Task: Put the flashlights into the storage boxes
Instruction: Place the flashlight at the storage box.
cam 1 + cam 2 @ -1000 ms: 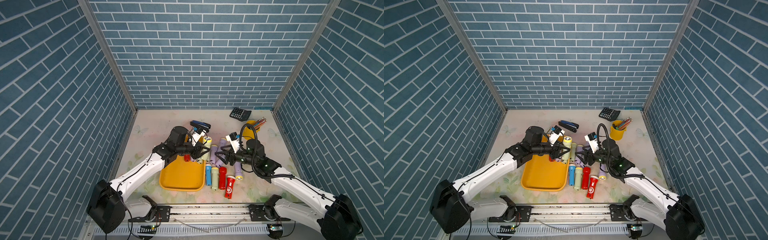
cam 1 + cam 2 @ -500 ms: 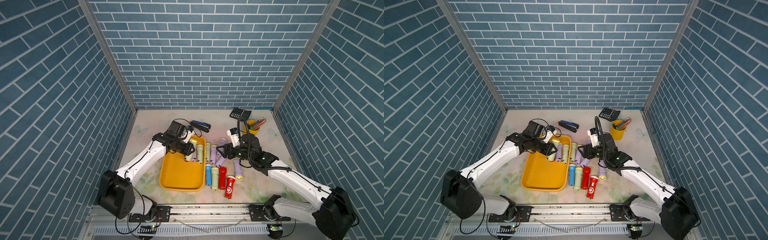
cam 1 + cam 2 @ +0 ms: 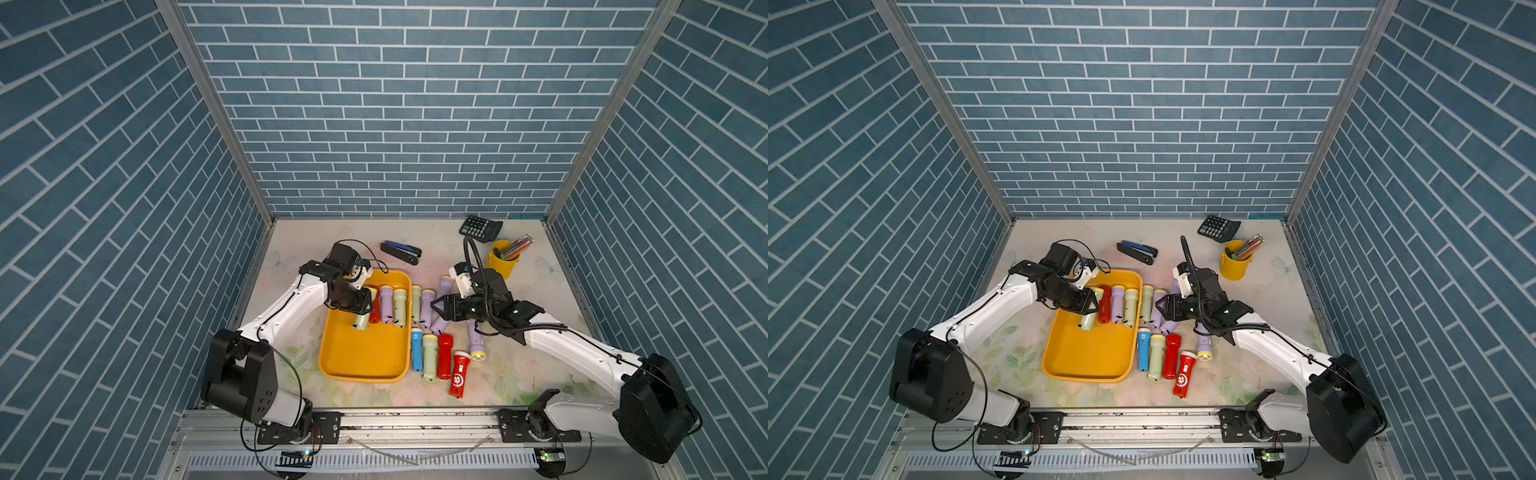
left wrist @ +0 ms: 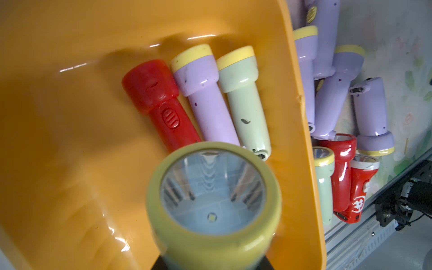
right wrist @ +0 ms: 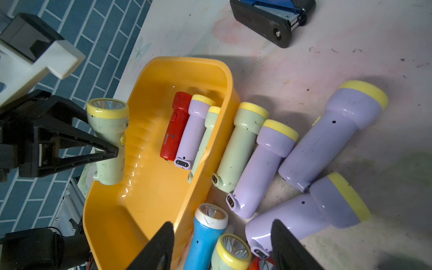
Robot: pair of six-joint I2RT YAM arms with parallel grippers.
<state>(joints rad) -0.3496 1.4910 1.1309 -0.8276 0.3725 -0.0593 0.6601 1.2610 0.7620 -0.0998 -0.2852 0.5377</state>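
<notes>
Green flashlight [image 3: 362,323] gripped over tray [image 3: 365,359], near half bare.

**Left arm holds a green flashlight over the tray**

The left gripper [image 3: 354,308] is closed on a pale green flashlight [image 3: 362,327], which hangs tilted above the far part of the yellow-orange tray [image 3: 365,365]. Three flashlights [image 3: 386,305] lie side by side inside the tray: red, lilac and pale green. The right gripper [image 3: 434,309], its jaws apart, is over the lilac flashlights [image 3: 427,309] just beside the tray. Nearer the rail lie a blue flashlight [image 3: 416,349] and two red flashlights [image 3: 444,355]. A calculator [image 3: 481,227] and a pencil cup [image 3: 504,259] stand far back.
</notes>
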